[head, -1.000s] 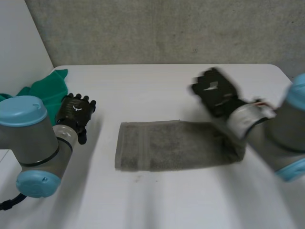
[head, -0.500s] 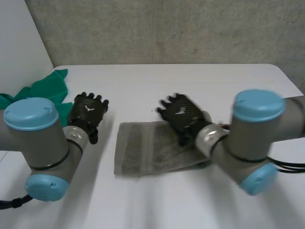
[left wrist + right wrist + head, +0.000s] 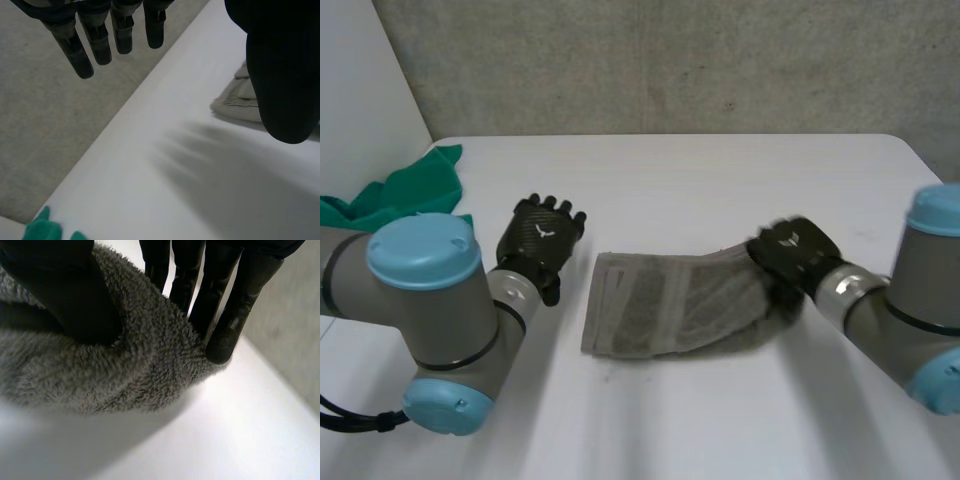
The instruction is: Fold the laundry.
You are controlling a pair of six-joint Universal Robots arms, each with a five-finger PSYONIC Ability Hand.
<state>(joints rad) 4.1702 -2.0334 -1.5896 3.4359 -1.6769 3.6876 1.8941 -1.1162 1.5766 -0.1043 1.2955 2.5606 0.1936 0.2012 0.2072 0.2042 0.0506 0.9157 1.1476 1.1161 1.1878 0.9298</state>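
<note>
Head view: a grey towel lies on the white desk between the two hands. The left robot hand is just beside one end of the towel and apart from it, its fingers relaxed and holding nothing. The right robot hand is at the other end, closed on the cloth, which rises and bunches up towards it. A green cloth lies well beyond the left robot hand, on the side away from the towel.

Left wrist view: the left robot hand hangs above the desk with straight, spread fingers and an empty palm. A corner of the towel lies beside its thumb, and a bit of the green cloth is on the desk well below its fingertips.

Right wrist view: the right robot hand pinches a thick fold of the towel between thumb and straight fingers. The fold bulges out under its palm, over the desk.
</note>
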